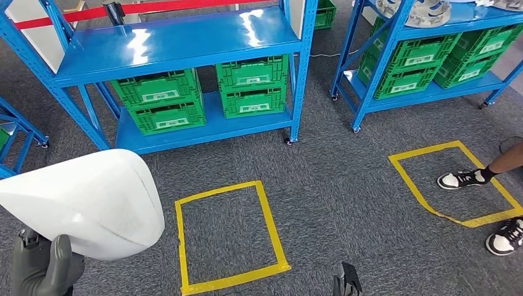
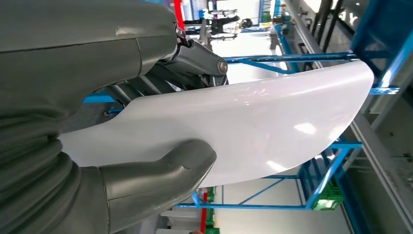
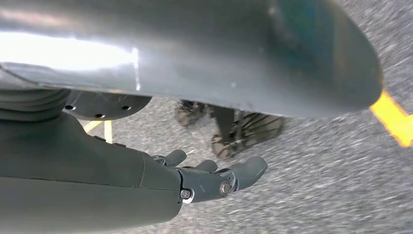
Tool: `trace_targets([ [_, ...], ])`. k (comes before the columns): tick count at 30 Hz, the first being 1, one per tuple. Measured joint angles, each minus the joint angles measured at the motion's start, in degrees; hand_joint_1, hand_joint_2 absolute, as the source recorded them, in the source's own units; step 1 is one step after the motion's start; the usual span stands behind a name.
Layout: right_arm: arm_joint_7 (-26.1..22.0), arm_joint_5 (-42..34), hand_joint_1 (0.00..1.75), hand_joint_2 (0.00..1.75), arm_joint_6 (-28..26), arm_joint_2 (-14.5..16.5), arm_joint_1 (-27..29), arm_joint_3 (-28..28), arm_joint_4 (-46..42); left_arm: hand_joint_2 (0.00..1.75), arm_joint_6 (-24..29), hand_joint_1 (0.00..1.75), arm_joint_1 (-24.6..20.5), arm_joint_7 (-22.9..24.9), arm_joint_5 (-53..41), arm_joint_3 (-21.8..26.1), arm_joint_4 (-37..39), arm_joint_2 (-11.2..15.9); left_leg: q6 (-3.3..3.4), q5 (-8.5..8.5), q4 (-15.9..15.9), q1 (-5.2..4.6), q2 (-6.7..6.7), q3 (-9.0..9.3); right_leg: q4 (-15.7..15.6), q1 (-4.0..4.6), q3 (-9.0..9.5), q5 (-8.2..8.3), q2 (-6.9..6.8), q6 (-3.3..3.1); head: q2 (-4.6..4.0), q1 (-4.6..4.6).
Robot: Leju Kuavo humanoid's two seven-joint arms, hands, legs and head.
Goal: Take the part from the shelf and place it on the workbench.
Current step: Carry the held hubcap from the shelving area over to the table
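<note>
The part is a large white curved shell (image 1: 86, 200), held low at the left over the grey carpet. My left hand (image 1: 43, 268) grips it from below. Up close, the thumb (image 2: 160, 170) presses one face of the white part (image 2: 263, 126) and the darker fingers clamp the other. My right hand (image 3: 214, 178) hangs over the carpet with its fingers loosely stretched out and nothing in them. Its tip shows at the bottom edge of the head view (image 1: 347, 282).
A blue shelf (image 1: 179, 43) with green crates (image 1: 253, 86) stands ahead, and a second blue shelf (image 1: 425, 92) stands at the right. Two yellow tape squares (image 1: 228, 237) (image 1: 456, 185) mark the floor. A person's shoes (image 1: 459, 179) (image 1: 506, 237) stand in and beside the right one.
</note>
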Motion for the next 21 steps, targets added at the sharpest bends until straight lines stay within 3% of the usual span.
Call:
trace_targets([
  [2, 1.4, 1.7, 0.0, 0.0, 0.2, -0.1, 0.0, -0.2, 0.0, 1.75, 0.5, 1.75, -1.2, -0.6, -0.1, -0.2, 0.6, -0.2, 0.73, -1.34, -4.1, -0.32, -0.08, 1.97, -0.1, -0.05, -0.55, 1.22, 0.17, 0.63, 0.0, 0.03],
  [4, 1.9, 3.4, 0.0, 0.0, 0.6, -0.4, 0.3, 0.1, 0.0, 1.75, 1.5, 1.75, -1.0, -1.1, -0.4, -0.1, 0.6, -0.4, 1.84, -0.53, -4.5, -0.42, 0.18, 1.11, -0.3, -0.26, -0.87, 1.87, 0.37, 1.4, 0.0, -0.02],
  [5, 1.6, 4.1, 0.0, 0.0, 1.0, -0.6, 0.5, 0.3, 0.0, 1.75, 2.1, 1.75, -0.5, -1.3, -0.5, 0.0, 0.5, -0.6, 2.46, 0.09, -4.5, -0.41, 0.32, 0.56, 0.3, -0.36, -1.28, 0.78, 0.47, 1.82, 0.0, -0.02],
  [6, 1.0, 4.5, 0.0, 0.0, 1.6, -0.8, 0.7, 0.6, 0.0, 1.75, 2.6, 1.75, 0.1, -1.6, -0.5, 0.3, 0.2, -0.8, 2.98, 0.77, -4.6, -0.34, 0.48, -0.09, 2.0, -0.42, -1.88, -1.47, 0.57, 2.18, 0.0, -0.02],
  [8, -0.4, 5.2, 0.0, 0.0, 2.8, -1.4, 0.8, 1.2, 0.0, 1.75, 3.0, 1.75, 1.9, -2.4, 0.1, 1.3, -0.4, -1.3, 3.53, 2.08, -4.4, -0.35, 0.67, -1.55, 8.2, -0.52, -3.34, -7.8, 0.65, 2.65, 0.0, 0.02],
  [9, -1.0, 5.6, 0.0, 0.0, 3.3, -1.9, 0.8, 1.5, 0.0, 1.75, 3.0, 1.75, 2.8, -2.9, 0.6, 2.0, -0.5, -1.4, 3.56, 2.75, -4.3, -0.38, 0.73, -2.44, 11.8, -0.53, -3.81, -9.87, 0.66, 2.79, 0.0, 0.02],
  [10, -1.4, 5.9, 0.0, 0.0, 3.7, -2.3, 0.8, 1.9, 0.0, 1.75, 3.0, 1.75, 3.7, -3.3, 1.1, 2.7, -0.5, -1.6, 3.55, 3.42, -4.0, -0.41, 0.77, -3.43, 14.6, -0.52, -3.8, -10.51, 0.67, 2.87, 0.0, 0.01],
  [11, -1.6, 6.0, 0.0, 0.0, 3.9, -2.8, 0.8, 2.1, 0.0, 1.75, 3.0, 1.75, 4.4, -3.7, 1.4, 3.5, -0.4, -1.7, 3.5, 4.07, -3.7, -0.41, 0.79, -4.58, 15.8, -0.53, -3.01, -9.78, 0.67, 2.89, 0.0, 0.02],
  [12, -1.6, 6.1, 0.0, 0.0, 4.0, -3.2, 0.8, 2.2, 0.0, 1.75, 2.9, 1.75, 4.8, -4.1, 1.5, 4.1, -0.3, -1.9, 3.39, 4.66, -3.3, -0.39, 0.75, -5.76, 15.0, -0.53, -1.28, -8.25, 0.68, 2.86, 0.0, 0.02],
  [13, -1.5, 6.1, 0.0, 0.0, 3.9, -3.5, 0.7, 2.3, 0.0, 1.75, 2.9, 1.75, 5.1, -4.3, 1.6, 4.6, -0.2, -2.2, 3.23, 5.18, -2.9, -0.37, 0.69, -6.81, 12.2, -0.54, 1.39, -6.86, 0.68, 2.78, 0.0, 0.02],
  [15, -1.5, 6.1, 0.0, 0.0, 3.9, -4.0, 0.5, 2.4, 0.0, 1.75, 2.8, 1.75, 5.5, -4.6, 1.6, 5.5, -0.1, -2.5, 2.63, 6.12, -2.1, -0.47, 0.59, -8.36, 4.1, -0.38, 7.39, -7.23, 0.81, 2.3, 0.0, 0.03],
  [16, -1.5, 6.1, 0.0, 0.0, 3.9, -4.2, 0.5, 2.4, 0.0, 1.75, 2.7, 1.75, 5.6, -4.7, 1.6, 5.8, -0.1, -2.7, 2.26, 6.59, -2.0, -0.52, 0.62, -8.69, 1.0, -0.25, 9.19, -8.05, 0.92, 1.97, 0.0, 0.05],
  [17, -1.5, 6.1, 0.0, 0.0, 3.9, -4.3, 0.4, 2.4, 0.0, 1.75, 2.6, 1.75, 5.7, -4.7, 1.6, 6.1, 0.0, -2.8, 1.88, 7.12, -2.0, -0.55, 0.66, -8.83, -0.8, -0.09, 9.94, -8.78, 1.03, 1.57, 0.0, 0.06],
  [19, -1.4, 6.0, 0.0, 0.0, 3.8, -4.4, 0.5, 2.5, 0.0, 1.75, 2.5, 1.75, 5.8, -4.8, 1.6, 6.5, 0.0, -3.0, 1.17, 8.02, -2.3, -0.42, 0.63, -9.01, -1.3, -0.06, 9.21, -7.98, 0.96, 0.71, 0.0, 0.11],
  [20, -0.9, 5.8, 0.0, 0.0, 3.5, -4.5, 0.5, 2.5, 0.0, 1.75, 2.5, 1.75, 5.9, -4.8, 1.5, 6.7, 0.0, -3.0, 0.83, 7.44, -2.0, -0.36, 0.5, -9.41, -1.4, -0.13, 8.66, -7.29, 0.83, 0.22, 0.0, 0.08],
  [21, -0.1, 5.4, 0.0, 0.0, 2.9, -4.5, 0.4, 2.5, 0.0, 1.75, 2.4, 1.75, 6.0, -4.8, 1.3, 6.9, 0.1, -3.1, 0.49, 5.63, -0.7, -0.3, 0.37, -10.01, -1.5, -0.22, 7.97, -6.49, 0.66, -0.25, 0.0, 0.04],
])
